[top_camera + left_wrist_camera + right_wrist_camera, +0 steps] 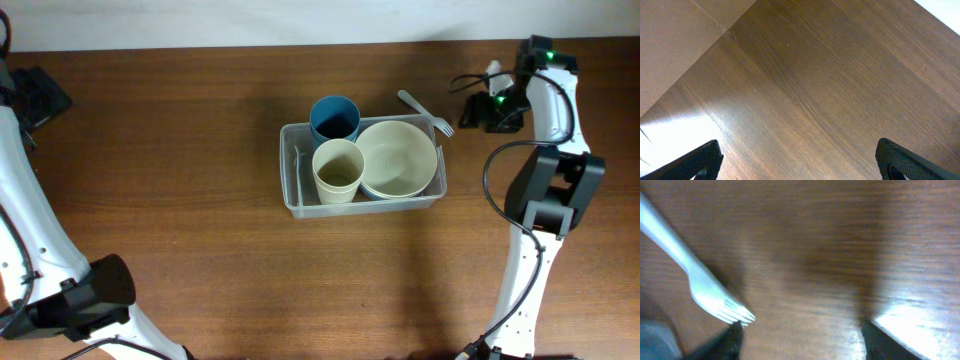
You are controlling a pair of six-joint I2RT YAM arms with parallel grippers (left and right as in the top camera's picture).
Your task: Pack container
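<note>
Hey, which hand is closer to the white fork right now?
Right. The right hand sits just beside the fork, its tines by one finger; the left hand is far across the table, over bare wood.

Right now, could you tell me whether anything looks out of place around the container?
Yes: the white fork lies outside the clear container, just past its rim beside the cream bowl, not packed with the rest.
</note>
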